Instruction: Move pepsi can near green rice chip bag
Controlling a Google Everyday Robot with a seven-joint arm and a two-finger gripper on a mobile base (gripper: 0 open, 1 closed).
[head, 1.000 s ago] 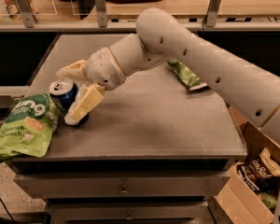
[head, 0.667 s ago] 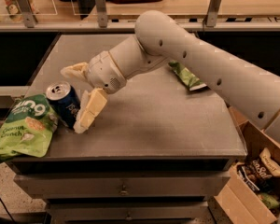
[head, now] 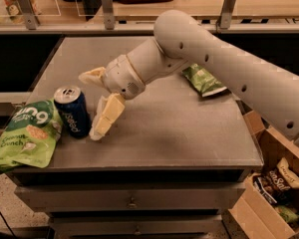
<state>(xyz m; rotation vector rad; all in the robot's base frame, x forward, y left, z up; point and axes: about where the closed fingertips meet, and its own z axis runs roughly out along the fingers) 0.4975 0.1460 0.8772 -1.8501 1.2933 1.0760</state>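
Observation:
The pepsi can (head: 72, 111) is dark blue with a silver top. It stands upright near the table's front left, touching or just beside the green rice chip bag (head: 26, 133). The bag lies flat at the front left corner and overhangs the table edge. My gripper (head: 91, 104) is open just to the right of the can. One pale finger (head: 105, 117) points down beside the can, with a small gap to it. The other finger (head: 92, 76) sits behind the can. The gripper holds nothing.
A smaller, darker green bag (head: 203, 79) lies on the grey table (head: 189, 133) at the back right, partly behind my arm. A cardboard box of snack bags (head: 276, 183) stands on the floor to the right. A counter with railing posts runs along the back.
The gripper's front finger has drawn a little to the right, away from the can. The can has shifted slightly toward the front and now stands free beside the bag.

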